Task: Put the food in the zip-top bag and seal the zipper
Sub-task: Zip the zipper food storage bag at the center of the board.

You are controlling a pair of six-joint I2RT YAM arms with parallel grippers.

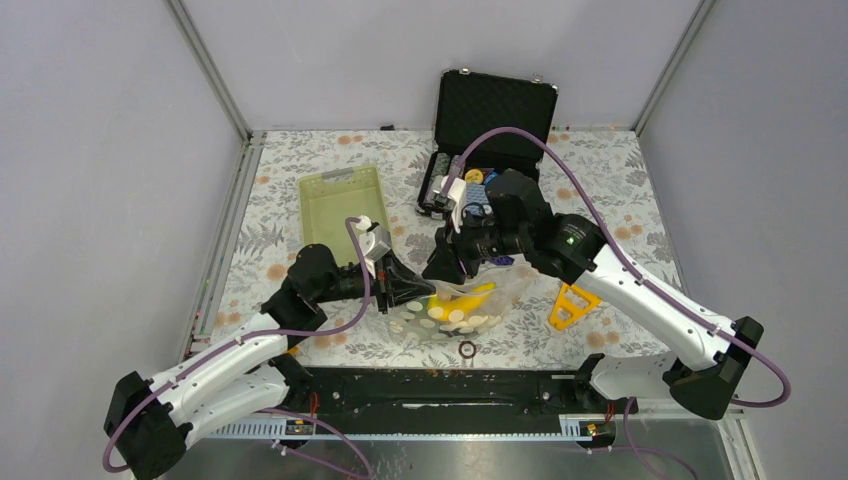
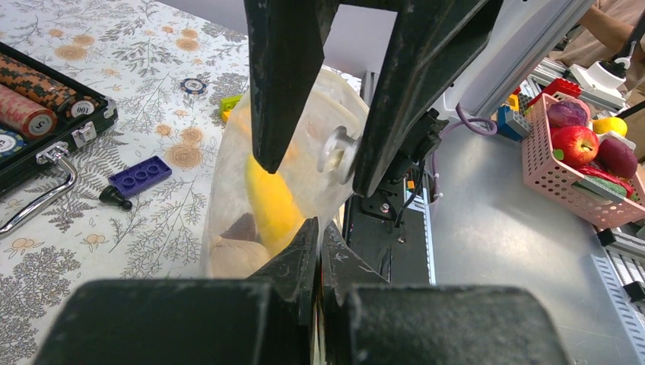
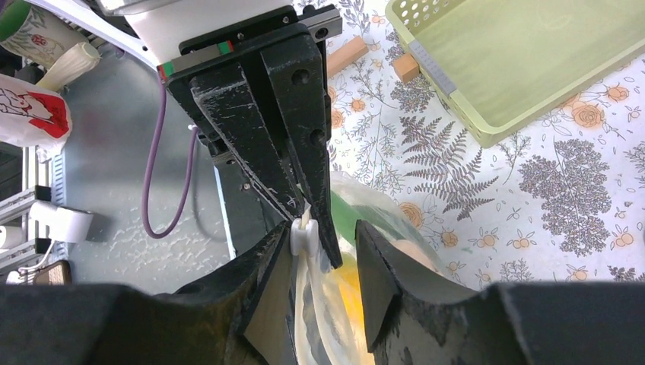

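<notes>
- Lime-green slotted basket (image 1: 343,205): on the table (image 1: 620,180), beyond the jaws and to their left, well apart.
- Black case (image 1: 497,112): lid standing open, beyond the jaws and to their right, with rows of striped poker chips (image 2: 30,106) inside.
- Yellow triangular tool (image 1: 573,305): flat on the table, right of the jaws.
- Small dark ring (image 1: 467,348): near the jaws, on their near side.
- Blue studded brick (image 2: 139,176): between the jaws and the case.
- Wooden blocks (image 3: 406,67): touching or just beside the basket's corner.
</notes>
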